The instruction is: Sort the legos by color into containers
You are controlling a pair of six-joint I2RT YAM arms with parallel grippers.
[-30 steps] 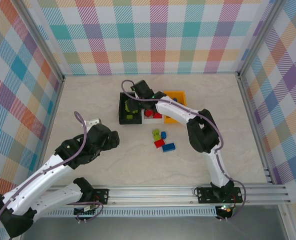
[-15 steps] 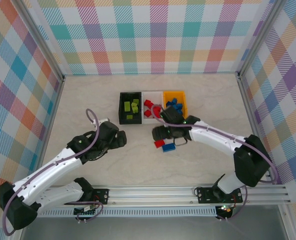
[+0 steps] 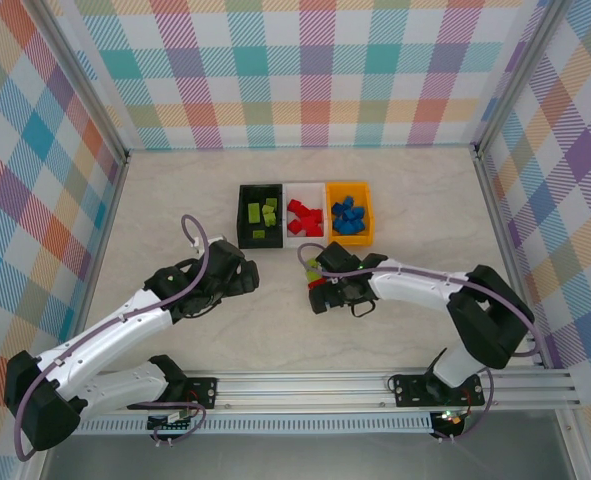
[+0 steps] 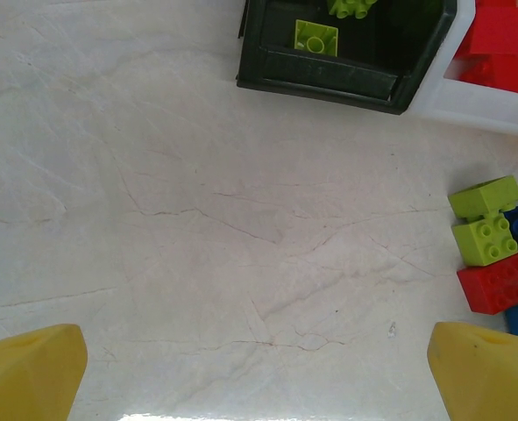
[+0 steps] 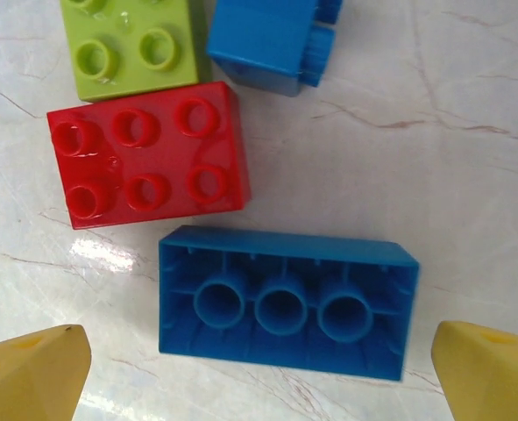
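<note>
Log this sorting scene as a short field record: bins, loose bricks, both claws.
black bin: lime green bricks
white bin: red bricks
orange bin: blue bricks
loose near bins: red brick, upside-down blue brick, lime green brick, second blue brick
left claw: open, over bare table
right claw: open, straddling the upside-down blue brick without touching it
</note>
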